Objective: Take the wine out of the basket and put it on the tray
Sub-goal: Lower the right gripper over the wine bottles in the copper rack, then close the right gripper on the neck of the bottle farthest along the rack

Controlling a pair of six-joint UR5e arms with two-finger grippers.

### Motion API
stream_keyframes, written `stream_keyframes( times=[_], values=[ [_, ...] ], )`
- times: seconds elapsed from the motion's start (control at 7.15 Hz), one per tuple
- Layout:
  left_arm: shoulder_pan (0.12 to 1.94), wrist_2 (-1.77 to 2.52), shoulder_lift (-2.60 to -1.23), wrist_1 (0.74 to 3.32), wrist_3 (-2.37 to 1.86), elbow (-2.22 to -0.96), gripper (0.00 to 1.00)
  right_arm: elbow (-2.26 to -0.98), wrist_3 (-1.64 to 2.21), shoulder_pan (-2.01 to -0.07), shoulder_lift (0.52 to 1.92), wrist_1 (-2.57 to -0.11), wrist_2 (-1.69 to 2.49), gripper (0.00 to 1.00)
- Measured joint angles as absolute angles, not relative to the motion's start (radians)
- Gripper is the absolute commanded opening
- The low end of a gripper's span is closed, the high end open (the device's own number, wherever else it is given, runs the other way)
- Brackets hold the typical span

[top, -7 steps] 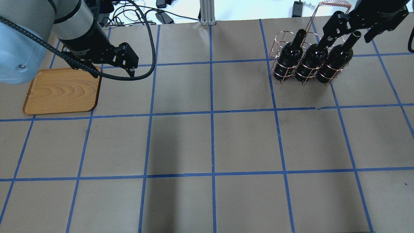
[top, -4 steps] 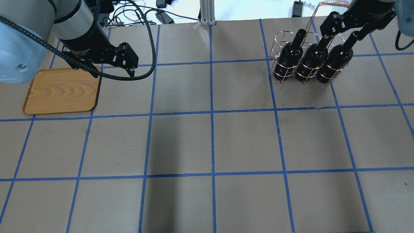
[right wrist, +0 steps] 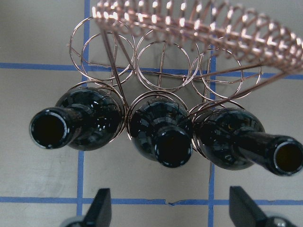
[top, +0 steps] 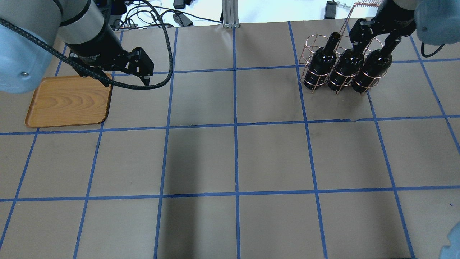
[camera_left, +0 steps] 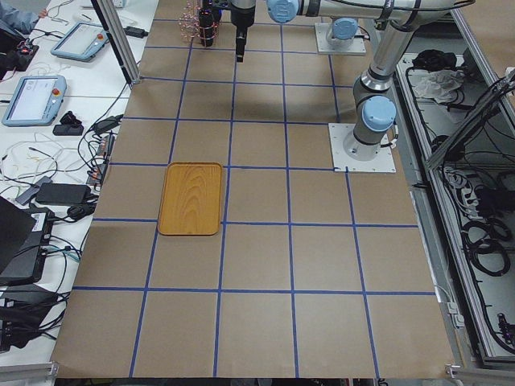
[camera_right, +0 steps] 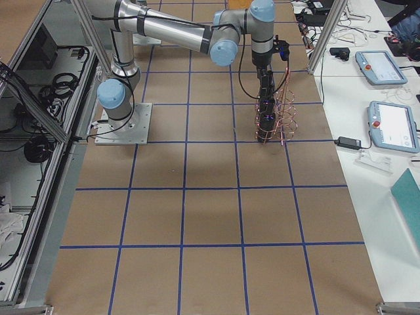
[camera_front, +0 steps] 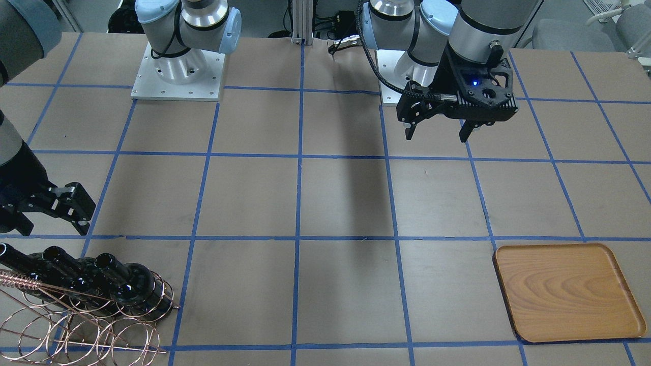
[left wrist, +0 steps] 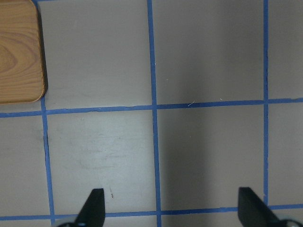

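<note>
Three near-black wine bottles stand in a row in the copper wire basket (top: 311,40) at the far right: left (top: 321,61), middle (top: 345,65), right (top: 372,66). My right gripper (top: 373,40) is open and hovers above their necks. In the right wrist view its fingertips (right wrist: 101,209) straddle the middle bottle (right wrist: 163,135), a little short of it, with the basket (right wrist: 189,61) beyond. The wooden tray (top: 68,102) lies at the far left. My left gripper (top: 126,82) is open and empty, held above the table beside the tray's right edge.
The basket's twisted handle (right wrist: 213,23) arches over the empty rings behind the bottles. Cables and an aluminium post (top: 229,14) lie past the table's far edge. Brown paper with a blue tape grid (top: 235,126) covers the table.
My right gripper has moved left and lower over the bottle necks, still open. The left arm, tray, basket and bottles have not moved.
</note>
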State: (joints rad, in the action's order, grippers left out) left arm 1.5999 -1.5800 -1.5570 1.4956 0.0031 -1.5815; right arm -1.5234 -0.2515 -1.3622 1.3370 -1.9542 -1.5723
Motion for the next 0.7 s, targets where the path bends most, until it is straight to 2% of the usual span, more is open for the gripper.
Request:
stream_keyframes(
  times=[0.28,0.42,0.7],
  values=[
    [1.600,-1.579,-1.557,1.496,0.003,-1.582,1.00,-1.523,-0.258,-1.362,1.313,-1.995,-1.572,0.80],
    [1.600,-1.580,-1.557,1.495,0.003,-1.582,1.00,-1.522,-0.267,-1.362,1.302,-2.023,-1.572,0.74],
    [1.600,-1.580,-1.556,1.491,0.003,-1.582,1.00,-1.522,-0.272,-1.362,1.287,-2.046,-1.572,0.74]
  ],
)
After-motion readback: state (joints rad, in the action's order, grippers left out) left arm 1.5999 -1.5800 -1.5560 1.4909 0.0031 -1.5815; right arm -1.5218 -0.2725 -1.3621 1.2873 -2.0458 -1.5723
